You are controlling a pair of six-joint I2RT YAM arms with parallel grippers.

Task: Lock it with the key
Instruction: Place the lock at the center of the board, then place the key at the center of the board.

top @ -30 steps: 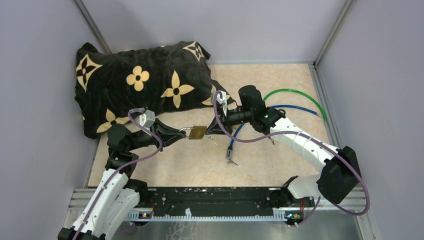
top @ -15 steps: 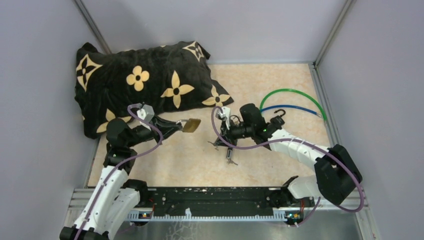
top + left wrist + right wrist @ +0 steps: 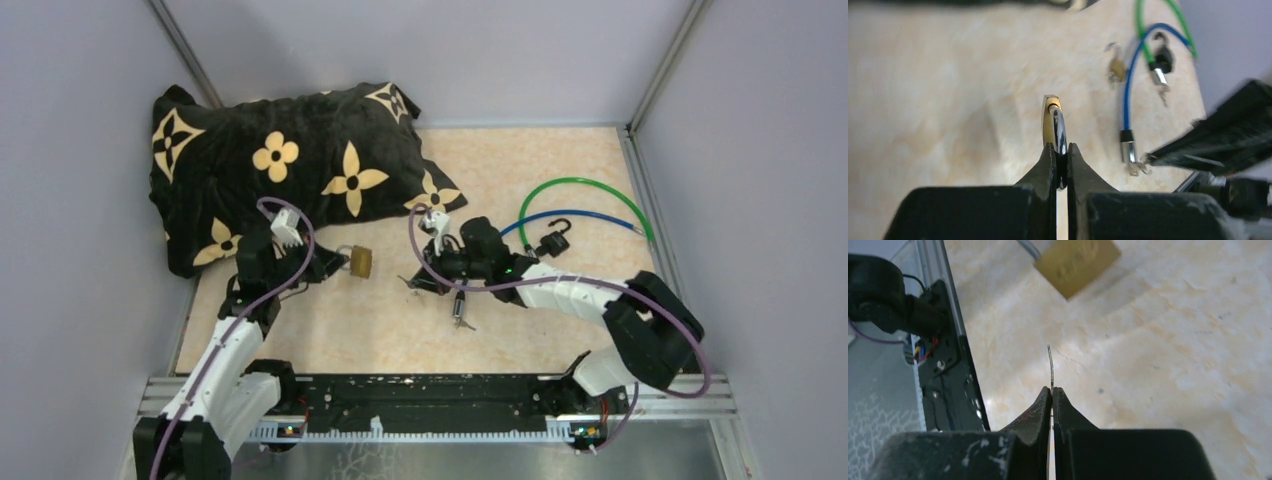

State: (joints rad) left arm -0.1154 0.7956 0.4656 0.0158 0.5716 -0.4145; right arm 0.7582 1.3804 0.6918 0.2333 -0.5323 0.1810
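My left gripper (image 3: 1060,152) pinches the padlock (image 3: 360,262) by its shackle, my right gripper (image 3: 1052,390) pinches the key (image 3: 1050,365), the two apart; setting both down remains, I judge.

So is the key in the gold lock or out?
Out. The right pincer holds the thin key apart from the gold lock, gripped at its shackle by the left pincer.

Left gripper (image 3: 333,264) pulled back toward its base, taking the brass padlock (image 3: 359,262) left, clear of the right gripper (image 3: 416,285). A second earlier the two nearly met. Right gripper, pinching the key (image 3: 1050,365), backed off the padlock and sank low over the table (image 3: 560,160), toward the near edge. Right forearm swung aside, which uncovered the black padlock (image 3: 551,241) by the blue cable (image 3: 585,216).
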